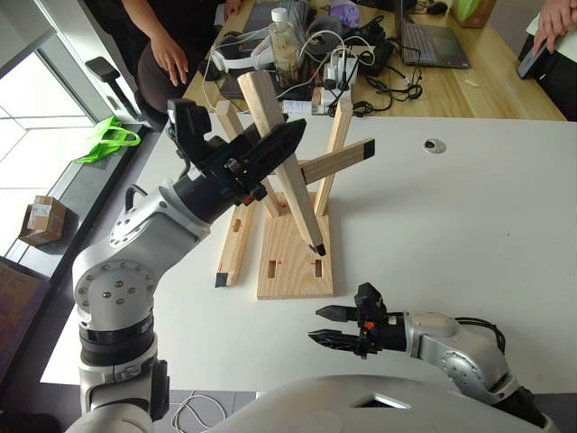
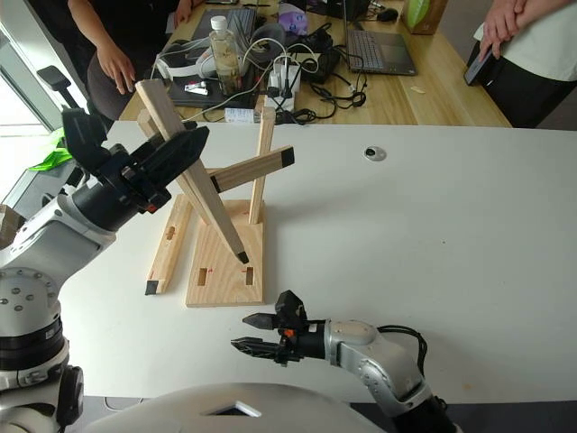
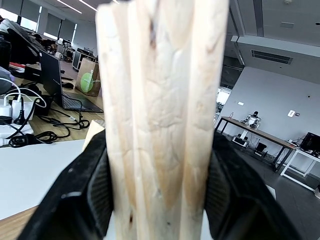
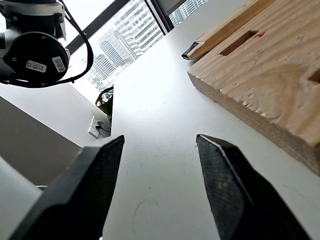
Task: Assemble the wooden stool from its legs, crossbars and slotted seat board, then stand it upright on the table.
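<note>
The slotted seat board (image 1: 295,257) lies flat on the white table (image 1: 451,216). Two legs stand in the board. My left gripper (image 1: 261,162) is shut on another wooden leg (image 1: 284,162) with a crossbar jutting from it, held slanting with its black-capped lower end (image 1: 317,246) over the board near a slot. In the left wrist view that leg (image 3: 160,115) sits between the black fingers (image 3: 95,190). A further leg (image 1: 233,239) lies beside the board's left edge. My right gripper (image 1: 326,326) hovers open near the table's front edge, just short of the board (image 4: 265,80).
A wooden desk (image 1: 487,86) behind the table carries a laptop (image 1: 433,41), a bottle (image 1: 284,45), cables and headphones. People stand at its left and right sides. A round grommet (image 1: 435,144) sits in the table's right half. A green bag (image 1: 108,137) lies on the window ledge to the left.
</note>
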